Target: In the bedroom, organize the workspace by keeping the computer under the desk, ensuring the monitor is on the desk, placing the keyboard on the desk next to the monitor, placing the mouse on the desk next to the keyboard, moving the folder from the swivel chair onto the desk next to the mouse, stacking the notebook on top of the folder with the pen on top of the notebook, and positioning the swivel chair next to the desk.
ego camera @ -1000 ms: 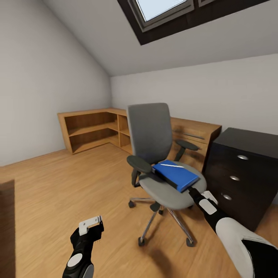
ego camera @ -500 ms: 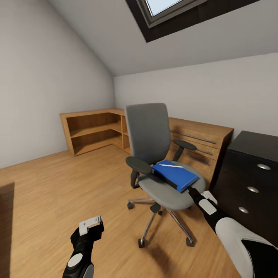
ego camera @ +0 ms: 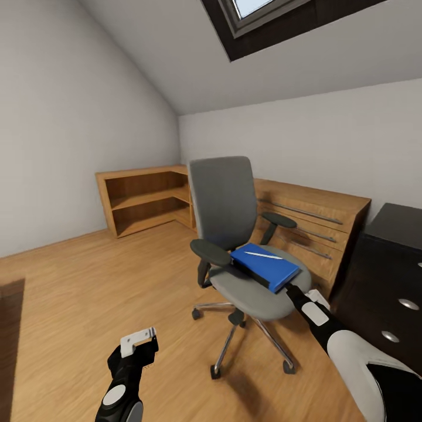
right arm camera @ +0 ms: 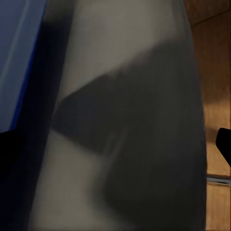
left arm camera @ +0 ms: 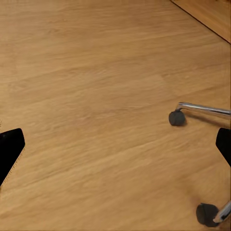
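Grey swivel chair (ego camera: 234, 246) standing mid-floor on the wooden floor (ego camera: 88, 281), turned partly away, well apart from the wooden desk (ego camera: 310, 228) running along the far wall. Blue folder (ego camera: 265, 266) lying flat on the seat, one corner pointing toward the robot; a thin white pen (ego camera: 262, 255) resting on top of it. Hard to tell whether a notebook is part of that blue slab or not. Right gripper (ego camera: 291, 288) reached forward to the seat's front edge, tip touching or just beside the folder's near corner, probably lined up there because that corner offers the nearest edge to pinch. Right wrist view pressed close to the grey seat cushion (right arm camera: 125, 115) with the folder's blue cover (right arm camera: 19, 57) along one side; dark fingertips at opposite borders of that picture suggest jaws spread apart, nothing clamped between them. Left gripper (ego camera: 139, 344) held low over bare floor, away from the chair, likely parked out of the way; fingers wide apart in the left wrist view, chair casters (left arm camera: 177, 118) and a chrome leg visible ahead. Dark drawer cabinet (ego camera: 387, 281) at the right, open shelving (ego camera: 146, 199) in the corner. Folder pickup judged as the step in hand, not yet secured.
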Tool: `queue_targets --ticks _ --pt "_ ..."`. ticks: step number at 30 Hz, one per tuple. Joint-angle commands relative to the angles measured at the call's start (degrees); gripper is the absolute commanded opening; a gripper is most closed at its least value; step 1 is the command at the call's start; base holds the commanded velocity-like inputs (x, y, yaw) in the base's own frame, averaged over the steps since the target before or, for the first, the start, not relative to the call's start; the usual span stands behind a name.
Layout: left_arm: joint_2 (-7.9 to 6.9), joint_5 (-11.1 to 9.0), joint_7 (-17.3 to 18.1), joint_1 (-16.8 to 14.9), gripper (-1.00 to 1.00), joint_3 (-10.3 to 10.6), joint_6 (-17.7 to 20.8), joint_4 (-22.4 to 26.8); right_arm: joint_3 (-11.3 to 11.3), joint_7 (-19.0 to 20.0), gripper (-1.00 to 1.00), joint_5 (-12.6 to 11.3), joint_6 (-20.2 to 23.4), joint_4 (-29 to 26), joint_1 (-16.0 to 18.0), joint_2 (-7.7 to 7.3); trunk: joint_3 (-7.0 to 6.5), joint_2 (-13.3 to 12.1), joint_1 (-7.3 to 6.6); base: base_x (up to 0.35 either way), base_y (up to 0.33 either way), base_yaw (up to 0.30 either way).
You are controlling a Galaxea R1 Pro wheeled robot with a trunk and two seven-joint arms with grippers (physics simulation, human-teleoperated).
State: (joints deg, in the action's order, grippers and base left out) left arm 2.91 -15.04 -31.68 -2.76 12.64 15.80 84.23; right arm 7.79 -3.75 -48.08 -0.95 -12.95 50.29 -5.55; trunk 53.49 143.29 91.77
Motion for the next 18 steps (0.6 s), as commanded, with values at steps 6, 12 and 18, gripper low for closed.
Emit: queue_targets --ticks 6,12,18 --pt "-0.01 -0.3 -0.4 -0.1 1.0 0.1 0.2 0.1 -0.6 -0.1 1.0 -1.1 -0.1 0.0 0.0 0.01 0.06 0.0 0.03 0.317 0.0 0.216" --pt "-0.01 -0.3 -0.4 -0.1 1.0 0.1 0.2 0.1 -0.6 -0.1 1.0 -1.1 -0.1 0.0 0.0 0.01 0.06 0.0 0.03 0.32 0.0 0.146" --pt "-0.01 -0.3 -0.4 -0.1 1.0 0.1 0.2 0.1 -0.6 -0.1 1.0 -1.1 -0.1 0.0 0.0 0.01 0.06 0.0 0.03 0.321 0.037 0.011"
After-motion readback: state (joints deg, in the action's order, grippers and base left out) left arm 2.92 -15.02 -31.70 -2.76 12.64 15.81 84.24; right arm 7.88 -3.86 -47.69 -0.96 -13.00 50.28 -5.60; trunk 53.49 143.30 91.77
